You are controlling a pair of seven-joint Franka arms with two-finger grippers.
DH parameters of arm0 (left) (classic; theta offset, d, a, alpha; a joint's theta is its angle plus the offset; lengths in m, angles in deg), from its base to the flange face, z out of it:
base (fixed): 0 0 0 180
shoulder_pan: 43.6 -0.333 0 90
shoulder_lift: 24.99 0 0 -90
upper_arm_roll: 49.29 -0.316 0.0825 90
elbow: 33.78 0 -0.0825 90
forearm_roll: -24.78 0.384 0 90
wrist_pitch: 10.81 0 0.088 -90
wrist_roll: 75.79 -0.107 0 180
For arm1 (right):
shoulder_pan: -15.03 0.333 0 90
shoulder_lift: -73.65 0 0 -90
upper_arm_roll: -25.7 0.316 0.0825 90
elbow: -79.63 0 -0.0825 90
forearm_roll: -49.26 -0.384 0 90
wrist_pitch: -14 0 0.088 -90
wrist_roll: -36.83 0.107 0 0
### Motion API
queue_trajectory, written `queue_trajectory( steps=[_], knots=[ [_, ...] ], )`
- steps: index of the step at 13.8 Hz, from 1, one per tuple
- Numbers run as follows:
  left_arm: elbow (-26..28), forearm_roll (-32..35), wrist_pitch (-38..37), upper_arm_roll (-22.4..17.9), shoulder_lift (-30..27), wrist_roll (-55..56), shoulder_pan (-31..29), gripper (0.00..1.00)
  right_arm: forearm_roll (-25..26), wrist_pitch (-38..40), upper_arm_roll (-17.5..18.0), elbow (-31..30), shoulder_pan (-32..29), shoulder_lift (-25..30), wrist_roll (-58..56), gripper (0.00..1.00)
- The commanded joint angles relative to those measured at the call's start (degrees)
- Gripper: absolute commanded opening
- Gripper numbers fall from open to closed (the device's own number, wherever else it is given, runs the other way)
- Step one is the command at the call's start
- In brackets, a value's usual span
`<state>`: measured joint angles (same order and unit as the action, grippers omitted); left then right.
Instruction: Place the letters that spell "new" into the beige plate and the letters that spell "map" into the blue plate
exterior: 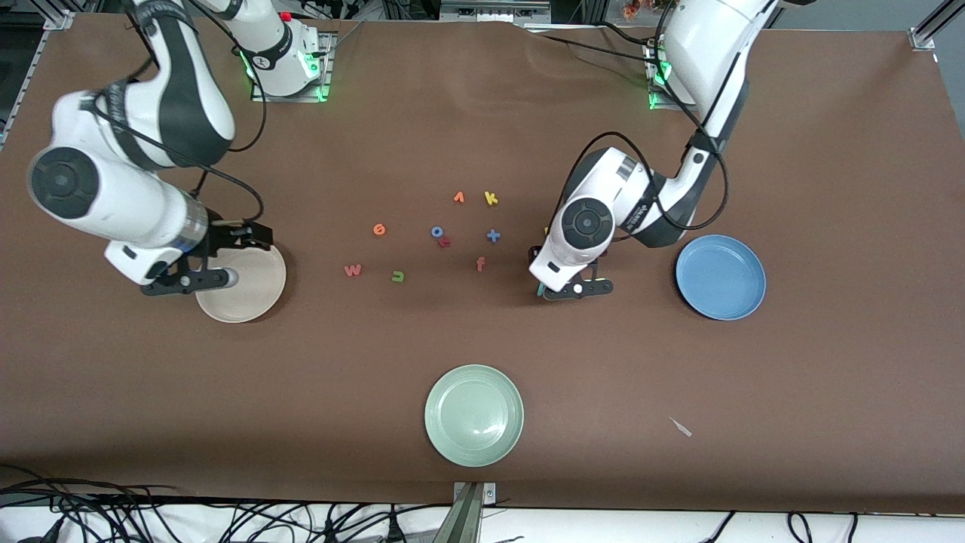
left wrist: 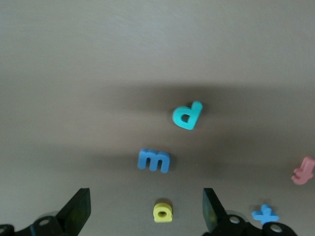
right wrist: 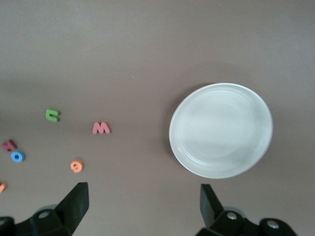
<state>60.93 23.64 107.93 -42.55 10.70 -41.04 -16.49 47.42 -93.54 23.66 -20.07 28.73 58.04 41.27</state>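
The beige plate (exterior: 252, 290) (right wrist: 221, 130) lies toward the right arm's end of the table and holds nothing. My right gripper (exterior: 197, 280) (right wrist: 142, 196) hangs open at its rim, with bare table between the fingers. The red-pink "w" (exterior: 352, 270) (right wrist: 101, 128), green "n" (exterior: 397, 277) (right wrist: 52, 115) and orange "e" (exterior: 379, 230) (right wrist: 76, 166) lie mid-table. The blue plate (exterior: 720, 277) is bare too. My left gripper (exterior: 577, 289) (left wrist: 145, 201) stands open over the yellow "a" (left wrist: 163, 212). The blue "m" (left wrist: 154, 161) and teal "p" (left wrist: 187, 116) lie close by, hidden under the arm in the front view.
A pale green plate (exterior: 473, 415) sits nearest the front camera. Other letters lie mid-table: a blue "o" (exterior: 437, 231), a red one (exterior: 445, 242), a red-orange "f" (exterior: 480, 263), a blue plus (exterior: 493, 236), an orange "v" (exterior: 459, 197) and a yellow "k" (exterior: 491, 198).
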Motion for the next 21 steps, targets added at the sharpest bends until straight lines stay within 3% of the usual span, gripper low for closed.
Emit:
queue_trajectory(
  steps=[1, 3, 6, 8, 10, 13, 14, 17, 21],
  knots=[
    [7.47, -0.44, 9.01, -0.85, -0.97, -6.45, 0.65, 1.00, -0.71, -7.74, -0.16, -7.50, 2.72, 1.72, 4.17, 1.00],
    [12.67, -0.27, 17.19, -0.85, -1.06, -9.24, 1.63, 1.00, -0.71, -17.30, -0.16, -14.17, 4.13, 1.64, 4.62, 1.00],
    [12.78, -0.35, 18.10, -0.85, -0.36, -13.84, 1.45, 1.00, -0.71, -29.62, -0.16, -22.79, 5.89, 0.59, 5.23, 1.00],
    [12.78, -0.27, 18.19, -0.94, -0.18, -13.92, 1.63, 0.98, -0.62, -33.34, -0.16, -23.87, 6.94, -1.78, 7.77, 1.00],
    [12.43, -0.35, 18.45, -1.03, 0.52, -13.84, 1.54, 0.72, -0.71, -35.27, -0.16, -23.78, 8.87, -3.72, 12.15, 1.00],
    [11.55, -0.27, 18.54, -1.20, 0.78, -13.84, 1.71, 0.71, -0.71, -38.17, -0.16, -23.70, 11.77, -6.35, 19.37, 1.00],
    [11.46, -0.18, 18.54, -1.20, 0.87, -13.84, 1.71, 0.60, -0.71, -39.05, -0.16, -23.70, 12.39, -7.14, 20.34, 1.00],
    [11.37, -0.18, 18.54, -1.38, 0.87, -14.19, 1.63, 0.13, -0.71, -40.03, -0.16, -23.26, 12.48, -8.99, 20.44, 1.00],
    [10.58, 4.65, 17.40, -1.55, -0.53, -13.92, 0.31, 0.09, -0.62, -41.96, -0.24, -22.47, 12.31, -11.19, 19.56, 1.00]
  ],
)
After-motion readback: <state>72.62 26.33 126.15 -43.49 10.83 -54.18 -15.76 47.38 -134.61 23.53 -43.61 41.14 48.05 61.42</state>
